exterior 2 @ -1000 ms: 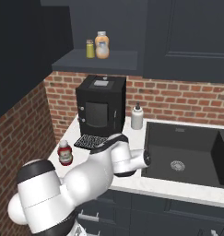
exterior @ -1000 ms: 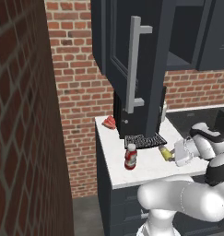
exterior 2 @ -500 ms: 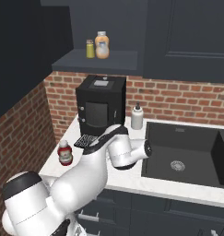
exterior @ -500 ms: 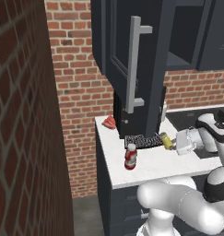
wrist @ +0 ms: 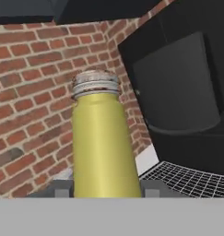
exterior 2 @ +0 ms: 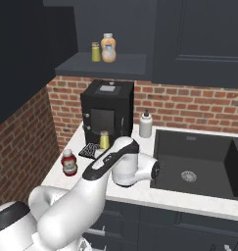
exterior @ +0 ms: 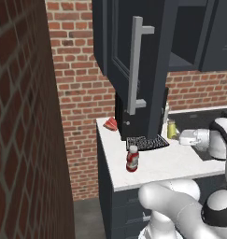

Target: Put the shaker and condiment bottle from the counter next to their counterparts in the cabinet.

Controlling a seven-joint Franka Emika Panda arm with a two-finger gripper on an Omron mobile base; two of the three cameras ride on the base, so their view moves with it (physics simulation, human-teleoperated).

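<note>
Cabinet: open shelf holds a small yellow-green shaker beside a larger orange jar.
Shaker: yellow-green body, ribbed silvery top, upright, lifted off the worktop before the black coffee machine.
Gripper: clamped on the shaker's base.
Condiment bottle: red, white cap, standing on the worktop near its left edge.

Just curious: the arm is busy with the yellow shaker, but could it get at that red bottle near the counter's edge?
Probably yes, later. The bottle stands alone on open counter, but the gripper has the shaker between its fingers now.
</note>
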